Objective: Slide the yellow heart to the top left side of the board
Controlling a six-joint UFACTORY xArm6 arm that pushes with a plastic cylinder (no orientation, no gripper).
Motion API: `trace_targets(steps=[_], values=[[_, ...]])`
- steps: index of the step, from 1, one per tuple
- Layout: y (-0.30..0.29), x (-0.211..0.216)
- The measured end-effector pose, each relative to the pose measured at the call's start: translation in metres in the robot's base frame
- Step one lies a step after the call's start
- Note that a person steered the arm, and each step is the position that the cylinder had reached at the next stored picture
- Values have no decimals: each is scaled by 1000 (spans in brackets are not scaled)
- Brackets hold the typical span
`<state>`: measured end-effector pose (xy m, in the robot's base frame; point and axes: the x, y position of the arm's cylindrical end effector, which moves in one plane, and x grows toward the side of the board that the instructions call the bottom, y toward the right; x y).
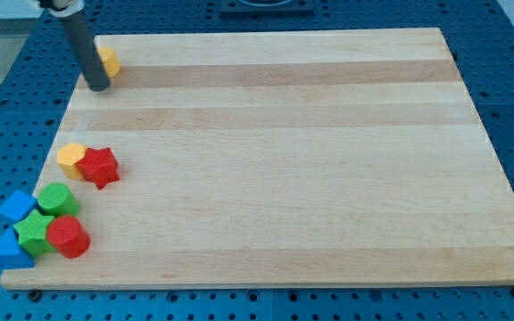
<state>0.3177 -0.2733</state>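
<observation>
A yellow block [109, 61], its shape partly hidden by the rod, sits at the board's top left corner. My tip [99, 87] rests on the board just below and left of it, close to or touching it. A second yellow block [70, 159], roughly hexagonal, lies near the board's left edge, touching a red star [100, 167] on its right.
A cluster sits at the bottom left corner: a green cylinder [57, 199], a green star [34, 231], a red cylinder [68, 237], a blue block [16, 207] and a blue triangle [8, 251]. The wooden board [284, 160] lies on a blue pegged table.
</observation>
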Motion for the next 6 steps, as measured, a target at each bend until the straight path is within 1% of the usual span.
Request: trace_targets(steps=[1,2,3,4,5,6], values=[[-2,-26],[20,-58],[23,-87],[29,-74],[66,-18],[141,77]])
